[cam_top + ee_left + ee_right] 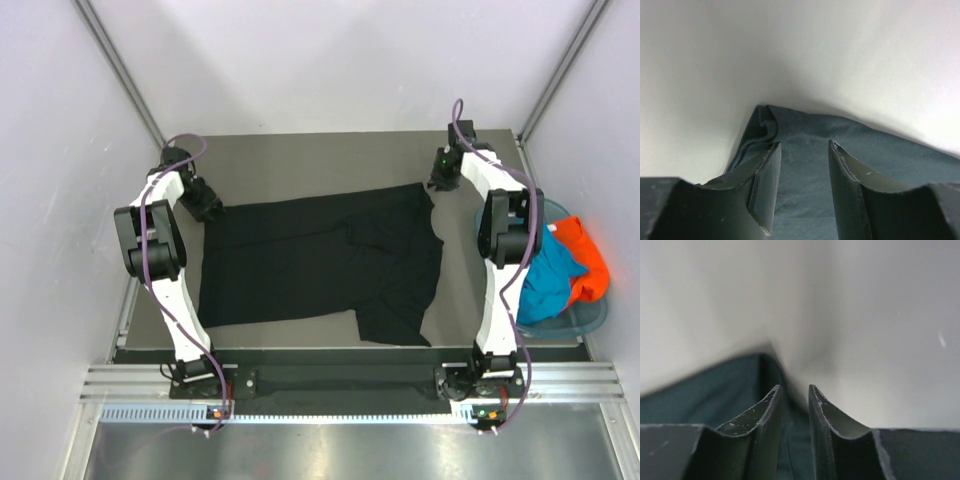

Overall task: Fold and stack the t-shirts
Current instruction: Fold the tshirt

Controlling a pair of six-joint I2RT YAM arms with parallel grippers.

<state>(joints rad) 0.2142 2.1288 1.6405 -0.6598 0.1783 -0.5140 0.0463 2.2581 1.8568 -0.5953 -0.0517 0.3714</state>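
Note:
The black t-shirt [320, 260] lies spread flat on the table, with one part folded over at the near right. My left gripper [212, 210] is at its far left corner. In the left wrist view the gripper [805, 145] is open, with the shirt corner [880, 150] lying under and between the fingers. My right gripper [438, 182] is at the far right corner. In the right wrist view the gripper [794, 387] stands narrowly open over the shirt's edge [700, 390]. A teal-blue shirt [548, 285] and an orange shirt [585, 255] lie bundled in the basket. No pink shirt shows.
The translucent blue-green basket [590, 320] stands on the table at its right edge beside the right arm. White walls close in the back and both sides. The grey table [320, 160] shows bare behind the shirt.

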